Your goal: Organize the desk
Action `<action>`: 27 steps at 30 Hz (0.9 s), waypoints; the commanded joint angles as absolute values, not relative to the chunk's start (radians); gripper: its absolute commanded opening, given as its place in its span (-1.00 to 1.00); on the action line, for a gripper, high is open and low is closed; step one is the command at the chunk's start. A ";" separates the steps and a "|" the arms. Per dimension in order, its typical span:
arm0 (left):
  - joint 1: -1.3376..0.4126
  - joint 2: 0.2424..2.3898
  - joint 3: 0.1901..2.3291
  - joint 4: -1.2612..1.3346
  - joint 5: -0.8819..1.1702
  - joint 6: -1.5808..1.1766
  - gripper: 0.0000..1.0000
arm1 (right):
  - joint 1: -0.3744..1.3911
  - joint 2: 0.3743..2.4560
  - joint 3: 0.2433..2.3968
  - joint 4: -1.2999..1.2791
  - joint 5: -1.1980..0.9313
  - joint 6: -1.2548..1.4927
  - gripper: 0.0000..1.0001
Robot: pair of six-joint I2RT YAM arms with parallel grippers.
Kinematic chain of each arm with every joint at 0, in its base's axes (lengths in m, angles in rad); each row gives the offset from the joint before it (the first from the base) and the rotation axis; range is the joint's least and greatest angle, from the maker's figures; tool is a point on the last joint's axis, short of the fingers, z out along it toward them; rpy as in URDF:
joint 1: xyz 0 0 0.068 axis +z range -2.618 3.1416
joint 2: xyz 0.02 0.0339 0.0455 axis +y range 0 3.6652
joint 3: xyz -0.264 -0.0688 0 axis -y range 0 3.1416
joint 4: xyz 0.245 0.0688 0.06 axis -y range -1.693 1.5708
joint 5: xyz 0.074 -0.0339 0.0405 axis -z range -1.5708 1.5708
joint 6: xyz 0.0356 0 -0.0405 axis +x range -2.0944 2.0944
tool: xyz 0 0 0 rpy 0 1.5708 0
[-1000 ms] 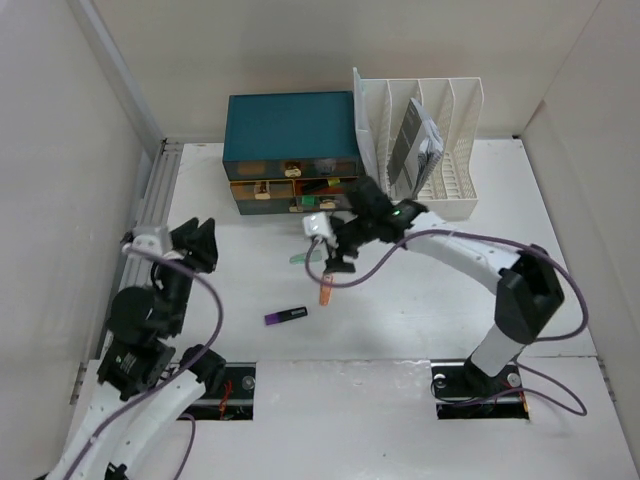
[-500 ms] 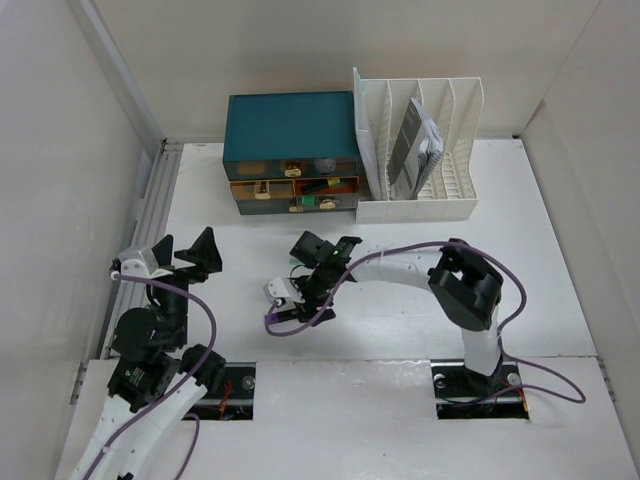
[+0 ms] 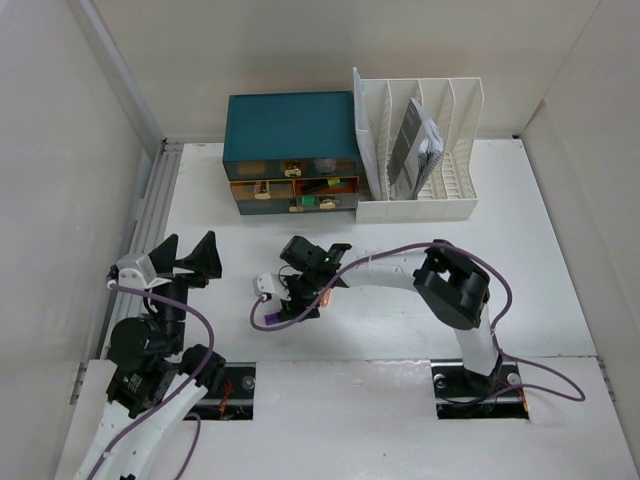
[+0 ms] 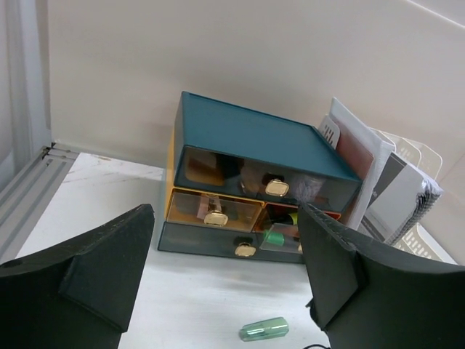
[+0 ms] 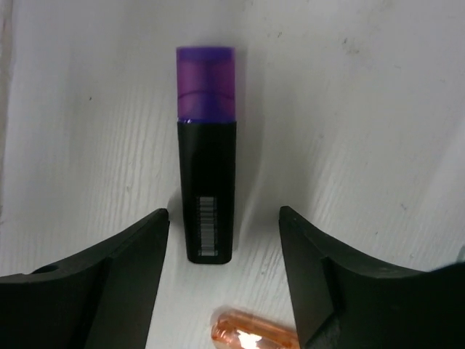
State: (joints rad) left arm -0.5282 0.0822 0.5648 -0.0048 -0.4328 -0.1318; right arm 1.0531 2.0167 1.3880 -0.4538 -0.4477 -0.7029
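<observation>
The white table (image 3: 520, 260) lies beneath both arms. The right pincer (image 5: 222, 218) is spread on either side of a purple-capped marker (image 5: 207, 182) that lies flat, with neither finger touching it. The left pincer (image 4: 225, 218), also spread and empty, faces the teal drawer box (image 4: 254, 167).

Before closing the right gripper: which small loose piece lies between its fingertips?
The black highlighter with the purple cap, lying flat, centred between the right gripper's open fingertips; the orange piece sits further back.

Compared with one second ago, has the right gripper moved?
Yes. The right gripper left the teal drawer box, came toward the near edge and leftward, and now straddles the purple highlighter, open.
</observation>
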 commanded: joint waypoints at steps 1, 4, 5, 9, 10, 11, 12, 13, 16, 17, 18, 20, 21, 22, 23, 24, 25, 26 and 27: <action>-0.526 0.086 0.565 0.052 -0.390 -0.114 0.52 | 1.075 2.057 1.428 -0.403 -0.433 -0.649 0.30; -0.526 0.086 0.555 0.052 -0.377 -0.114 0.25 | 1.075 2.068 1.428 -0.403 -0.423 -0.637 0.00; -0.526 0.086 0.555 0.061 -0.365 -0.114 0.10 | 1.075 2.077 1.428 -0.403 -0.413 -0.637 -0.12; -0.526 0.095 0.555 0.061 -0.331 -0.104 -0.36 | 1.075 2.077 1.442 -0.414 -0.373 -0.627 -0.82; -0.526 0.095 0.555 0.061 -0.318 -0.104 -0.36 | 1.075 2.077 1.457 -0.414 -0.356 -0.627 -0.97; -0.526 0.104 0.555 0.061 -0.305 -0.104 -0.36 | 1.075 2.060 1.466 -0.426 -0.315 -0.627 -1.00; -0.526 0.104 0.555 0.061 -0.305 -0.104 -0.29 | 1.075 2.048 1.466 -0.426 -0.287 -0.627 -1.00; -0.526 0.104 0.555 0.061 -0.290 -0.095 -0.22 | 1.075 2.034 1.476 -0.426 -0.258 -0.637 -1.00; -0.526 0.104 0.555 0.071 -0.262 -0.095 0.05 | 1.075 1.961 1.476 -0.388 -0.082 -0.650 -1.00; -0.526 0.104 0.555 0.071 -0.262 -0.095 0.27 | 1.075 1.922 1.476 -0.376 -0.034 -0.661 -1.00; -0.526 0.104 0.555 0.071 -0.252 -0.084 0.39 | 1.066 1.902 1.476 -0.364 0.045 -0.670 -1.00; -0.526 0.104 0.546 0.071 -0.241 -0.084 0.55 | 1.048 1.862 1.467 -0.332 0.099 -0.690 -1.00; -0.526 0.104 0.546 0.071 -0.232 -0.084 0.64 | 1.037 1.820 1.466 -0.321 0.118 -0.690 -1.00; -0.526 0.104 0.546 0.080 -0.232 -0.084 0.66 | 1.011 1.800 1.457 -0.310 0.152 -0.699 -1.00; -0.526 0.104 0.546 0.080 -0.219 -0.084 0.66 | 0.996 1.781 1.457 -0.298 0.162 -0.699 -1.00; -0.526 0.104 0.546 0.080 -0.219 -0.075 0.70 | 0.980 1.748 1.457 -0.298 0.163 -0.709 -1.00; -0.526 0.104 0.546 0.080 -0.219 -0.075 0.70 | 0.948 1.732 1.457 -0.288 0.172 -0.709 -1.00; -0.526 0.104 0.546 0.080 -0.210 -0.075 0.72 | 0.933 1.720 1.457 -0.288 0.184 -0.718 -1.00; -0.526 0.104 0.546 0.080 -0.210 -0.075 0.72 | 0.917 1.707 1.457 -0.278 0.184 -0.730 -1.00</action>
State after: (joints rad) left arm -0.5282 0.0975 0.5476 0.0189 -0.2390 -0.0895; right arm 0.9707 1.7695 1.4372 -0.3504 0.0929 -0.7017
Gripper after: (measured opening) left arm 0.858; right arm 0.329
